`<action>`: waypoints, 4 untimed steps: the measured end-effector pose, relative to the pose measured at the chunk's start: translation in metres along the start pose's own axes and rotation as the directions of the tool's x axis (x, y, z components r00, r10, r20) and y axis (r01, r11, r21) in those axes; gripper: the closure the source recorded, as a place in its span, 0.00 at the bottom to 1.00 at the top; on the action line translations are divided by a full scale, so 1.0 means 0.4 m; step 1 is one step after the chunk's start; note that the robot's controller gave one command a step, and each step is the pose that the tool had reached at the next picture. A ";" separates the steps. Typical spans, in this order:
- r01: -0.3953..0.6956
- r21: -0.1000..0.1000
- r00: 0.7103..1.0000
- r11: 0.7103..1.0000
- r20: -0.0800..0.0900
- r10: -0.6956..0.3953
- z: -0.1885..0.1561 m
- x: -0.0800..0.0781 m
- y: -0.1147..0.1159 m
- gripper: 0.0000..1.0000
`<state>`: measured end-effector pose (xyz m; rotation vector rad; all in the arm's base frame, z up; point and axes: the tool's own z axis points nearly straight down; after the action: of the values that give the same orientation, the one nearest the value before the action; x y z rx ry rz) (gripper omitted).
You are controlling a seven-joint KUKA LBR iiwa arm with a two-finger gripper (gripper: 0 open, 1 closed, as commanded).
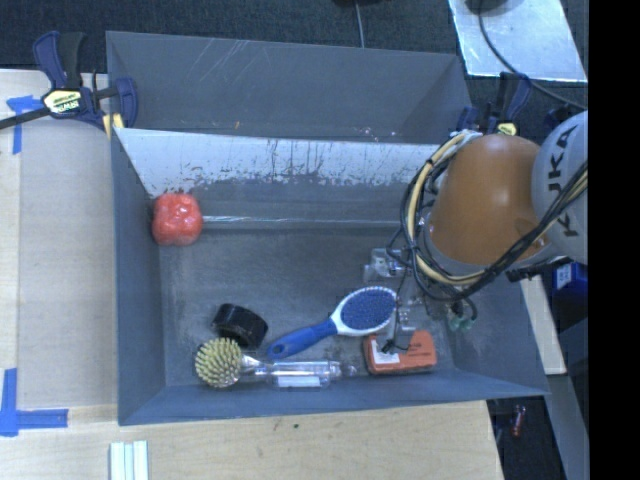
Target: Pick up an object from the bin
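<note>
My gripper (403,320) hangs low at the bin's front right, below the arm's orange dome. Right under it lies a flat orange-red block with a dark patch (404,353), against the front wall. The gripper's lower end meets the block's left part in this view; whether it touches I cannot tell. Just left of the gripper lies a blue hairbrush (345,320), its oval head toward the gripper and its handle pointing left and forward.
Along the front wall lies a clear-handled brush with a round tan bristle head (222,361). Behind that head sits a small black cap-like thing (240,323). A red lumpy ball (177,218) rests in the far left corner.
</note>
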<state>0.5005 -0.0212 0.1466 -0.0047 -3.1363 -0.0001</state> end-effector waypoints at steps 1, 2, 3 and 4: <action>0.001 0.000 1.000 1.000 0.008 -0.001 -0.009 -0.005 0.000 0.00; 0.006 0.001 1.000 1.000 0.011 -0.006 0.183 -0.122 -0.002 0.00; -0.036 0.001 0.999 0.999 0.023 0.036 0.183 -0.140 0.012 0.00; 0.235 0.004 0.972 0.972 0.015 -0.235 0.189 -0.081 0.174 0.00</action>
<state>0.5327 0.0483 0.0708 0.3684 -3.1300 0.0024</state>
